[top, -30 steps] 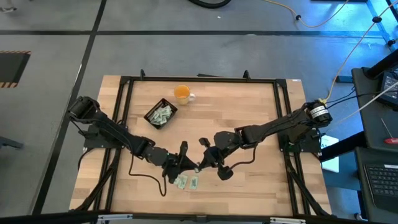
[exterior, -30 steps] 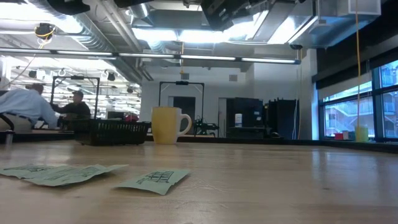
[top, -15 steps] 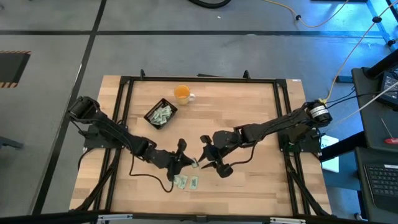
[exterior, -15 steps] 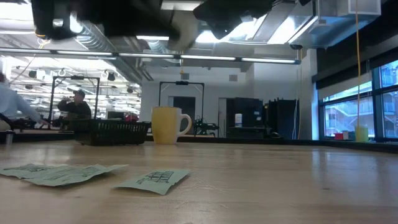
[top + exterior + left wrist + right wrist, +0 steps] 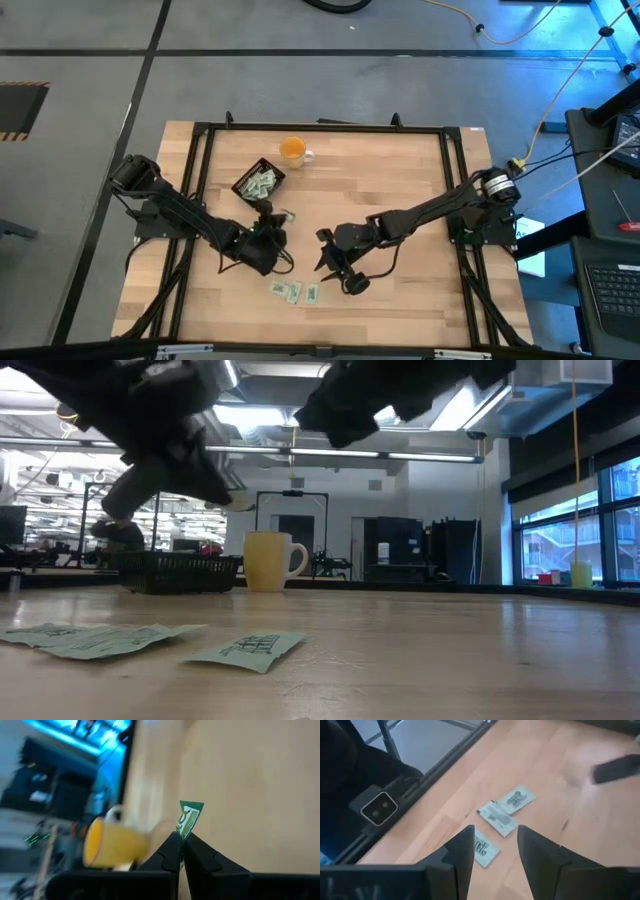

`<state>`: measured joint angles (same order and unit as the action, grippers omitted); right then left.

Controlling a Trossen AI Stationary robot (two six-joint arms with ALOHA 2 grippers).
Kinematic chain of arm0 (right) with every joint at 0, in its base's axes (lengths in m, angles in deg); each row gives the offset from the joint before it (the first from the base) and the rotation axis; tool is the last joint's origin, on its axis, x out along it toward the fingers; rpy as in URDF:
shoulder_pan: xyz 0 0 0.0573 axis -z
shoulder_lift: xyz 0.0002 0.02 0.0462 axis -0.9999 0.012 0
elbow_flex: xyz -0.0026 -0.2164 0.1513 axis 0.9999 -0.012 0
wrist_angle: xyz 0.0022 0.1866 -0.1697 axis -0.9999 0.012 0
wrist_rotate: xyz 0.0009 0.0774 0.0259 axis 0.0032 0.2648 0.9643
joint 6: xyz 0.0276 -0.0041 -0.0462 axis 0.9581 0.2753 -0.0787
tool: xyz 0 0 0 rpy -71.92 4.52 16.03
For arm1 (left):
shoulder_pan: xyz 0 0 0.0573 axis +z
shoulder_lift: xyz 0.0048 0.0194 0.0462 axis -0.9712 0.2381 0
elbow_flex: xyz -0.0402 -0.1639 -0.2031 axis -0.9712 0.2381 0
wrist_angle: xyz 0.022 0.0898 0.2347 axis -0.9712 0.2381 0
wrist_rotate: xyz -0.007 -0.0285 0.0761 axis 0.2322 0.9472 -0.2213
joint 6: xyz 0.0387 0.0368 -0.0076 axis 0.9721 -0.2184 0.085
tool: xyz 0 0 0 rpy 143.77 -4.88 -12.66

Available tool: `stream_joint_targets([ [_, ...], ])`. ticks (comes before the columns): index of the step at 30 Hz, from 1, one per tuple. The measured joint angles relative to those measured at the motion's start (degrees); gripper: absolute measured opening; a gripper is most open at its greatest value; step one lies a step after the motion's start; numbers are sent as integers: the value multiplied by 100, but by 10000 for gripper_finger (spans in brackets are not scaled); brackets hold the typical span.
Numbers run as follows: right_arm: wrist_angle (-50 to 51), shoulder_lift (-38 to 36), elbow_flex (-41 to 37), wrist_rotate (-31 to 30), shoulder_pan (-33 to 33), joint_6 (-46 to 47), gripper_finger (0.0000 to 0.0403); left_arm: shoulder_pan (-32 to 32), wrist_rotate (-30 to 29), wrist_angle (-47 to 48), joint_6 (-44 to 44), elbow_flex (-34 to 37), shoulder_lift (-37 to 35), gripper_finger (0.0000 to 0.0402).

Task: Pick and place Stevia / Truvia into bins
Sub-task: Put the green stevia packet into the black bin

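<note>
Pale wooden table (image 5: 400,200) inside a black frame, a workshop with ceiling lights beyond it. Near the table's far-left part sits the black tray (image 5: 259,183), already holding several sachets, and just beyond it stands an orange cup (image 5: 292,150). The left gripper (image 5: 280,216) hangs between the tray and the loose packets, its fingers pinched together on one green-and-white sachet (image 5: 189,818) — the packet sticks up from the fingertips in the left wrist view, with the cup blurred behind it. The right gripper (image 5: 328,257) hovers near the table's middle, fingers (image 5: 464,851) spread apart and holding nothing. Three loose sachets (image 5: 502,811) lie flat on the wood near the front edge — just beside the right gripper.
</note>
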<state>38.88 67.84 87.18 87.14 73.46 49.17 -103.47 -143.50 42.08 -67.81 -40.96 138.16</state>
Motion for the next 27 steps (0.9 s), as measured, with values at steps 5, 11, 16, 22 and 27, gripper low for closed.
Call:
stream_joint_targets([
  [5,-190,252,-2,-24,-20,-13,152,179,-265,1283,-1049,0,-2,8],
  [11,-308,448,-2,-42,-17,0,152,674,5,2855,-2482,0,-2,10],
  [16,-317,548,-2,-42,-17,0,152,1101,719,3250,-2823,0,-2,10],
  [22,-407,867,-2,-42,-50,-4,152,1557,1069,3251,-2815,0,-4,10],
  [27,-648,1137,0,-45,-151,-126,152,1862,1157,3252,-2806,0,-4,11],
])
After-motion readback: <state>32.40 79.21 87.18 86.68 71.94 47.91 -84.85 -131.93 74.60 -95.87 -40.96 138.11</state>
